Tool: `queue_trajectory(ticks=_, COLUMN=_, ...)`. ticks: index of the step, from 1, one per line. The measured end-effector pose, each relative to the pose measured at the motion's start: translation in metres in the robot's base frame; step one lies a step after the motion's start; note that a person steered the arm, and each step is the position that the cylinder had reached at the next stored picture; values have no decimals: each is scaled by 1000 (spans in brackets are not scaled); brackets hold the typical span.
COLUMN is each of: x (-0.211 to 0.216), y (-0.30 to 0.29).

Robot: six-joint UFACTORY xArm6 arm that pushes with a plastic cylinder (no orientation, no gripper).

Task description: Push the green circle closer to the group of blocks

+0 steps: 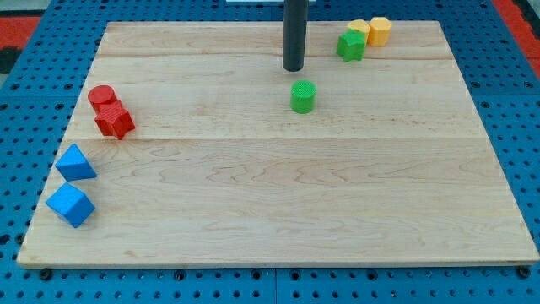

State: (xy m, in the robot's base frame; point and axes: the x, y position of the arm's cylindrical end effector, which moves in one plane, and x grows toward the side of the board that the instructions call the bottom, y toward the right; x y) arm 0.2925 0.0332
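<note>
The green circle (303,96) stands alone on the wooden board, a little above its middle. My tip (293,67) is just above the green circle in the view, slightly to its left, with a small gap between them. A green star-like block (351,46) sits at the view's top right, touching a yellow block (359,29) and next to a yellow hexagon-like block (380,31).
A red circle (101,96) and a red star-like block (114,121) sit together at the view's left. A blue triangle (76,163) and a blue cube (70,205) lie near the lower left edge. The board (278,203) lies on a blue pegboard.
</note>
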Motion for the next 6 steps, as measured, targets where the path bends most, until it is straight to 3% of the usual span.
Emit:
queue_trajectory(ticks=2, x=20, y=-69)
queue_trajectory(ticks=5, x=101, y=-55)
queue_trajectory(ticks=6, x=93, y=-6)
